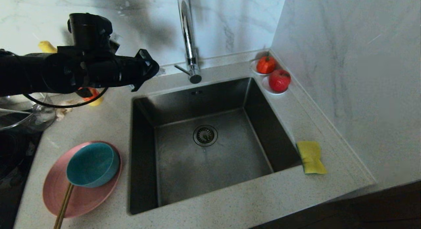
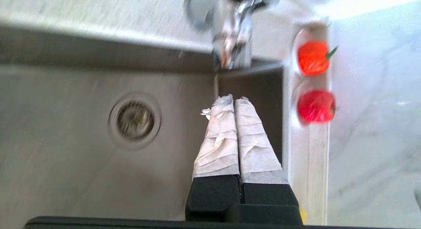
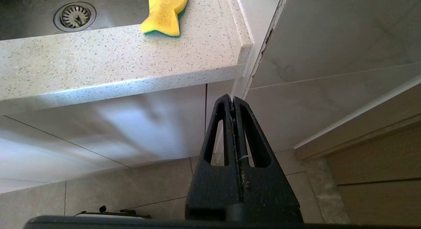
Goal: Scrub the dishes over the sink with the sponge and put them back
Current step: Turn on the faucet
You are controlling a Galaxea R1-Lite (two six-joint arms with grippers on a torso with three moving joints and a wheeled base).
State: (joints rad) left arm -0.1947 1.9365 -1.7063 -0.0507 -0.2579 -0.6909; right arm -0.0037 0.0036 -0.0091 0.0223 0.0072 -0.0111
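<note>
A pink plate (image 1: 82, 196) lies on the counter left of the sink (image 1: 230, 163). A teal bowl (image 1: 93, 164) sits on it, and brown chopsticks (image 1: 64, 202) run from under the bowl to the counter's front edge. The yellow sponge (image 1: 310, 157) (image 3: 165, 12) rests on the counter at the sink's right rim. My left gripper (image 1: 154, 70) (image 2: 234, 99) hovers high over the sink's back left corner, its taped fingers (image 2: 220, 137) shut together on nothing. My right gripper (image 3: 233, 98) hangs shut below the counter's front edge, by the cabinet front.
The tall chrome tap (image 1: 188, 41) rises behind the sink, close to my left gripper. Two white saucers with red fruit (image 1: 265, 64) (image 1: 279, 80) stand in the back right corner. A glass bowl (image 1: 23, 119) sits far left. A marble wall (image 1: 355, 74) bounds the right.
</note>
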